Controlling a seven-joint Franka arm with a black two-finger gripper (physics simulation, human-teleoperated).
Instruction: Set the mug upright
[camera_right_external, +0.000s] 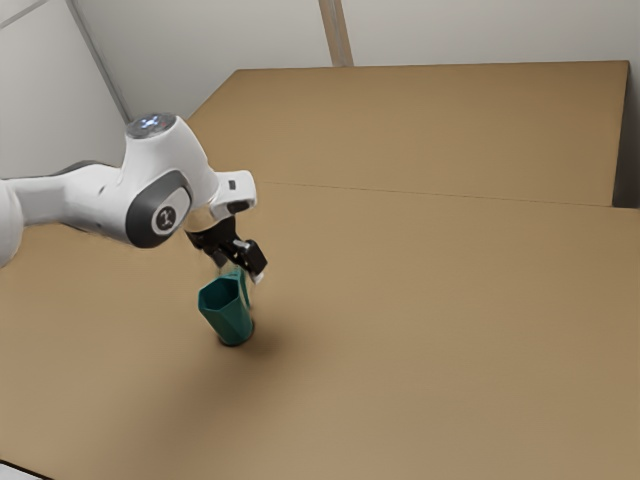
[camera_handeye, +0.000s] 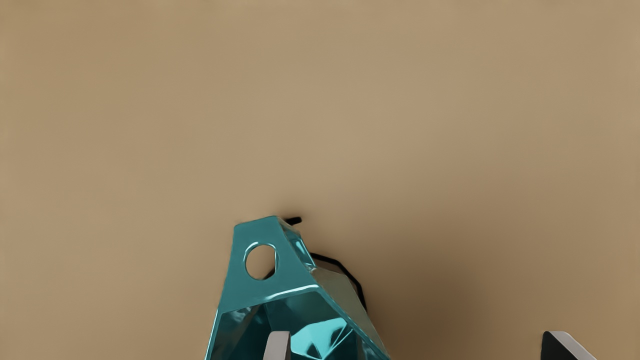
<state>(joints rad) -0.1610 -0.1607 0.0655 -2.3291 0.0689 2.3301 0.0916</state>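
Mug (camera_right_external: 226, 318) looked tilted, gripper (camera_right_external: 242, 268) was wide open

So the green mug was on the table (camera_right_external: 430, 340), mouth facing up, body leaning toward the exterior view's left. Couldn't tell if its base sat totally flat. Gripper was right by the handle (camera_handeye: 250, 295), fingers spread way apart and nothing gripped. From the wrist view, one finger (camera_handeye: 276, 346) overlapped the mug's mouth, couldn't tell if touching, and the other (camera_handeye: 565, 347) was out past the side, over bare tabletop.

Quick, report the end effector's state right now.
End effector: open, fingers wide apart, not gripping the mug; one finger shows over its mouth, the other beyond its side.
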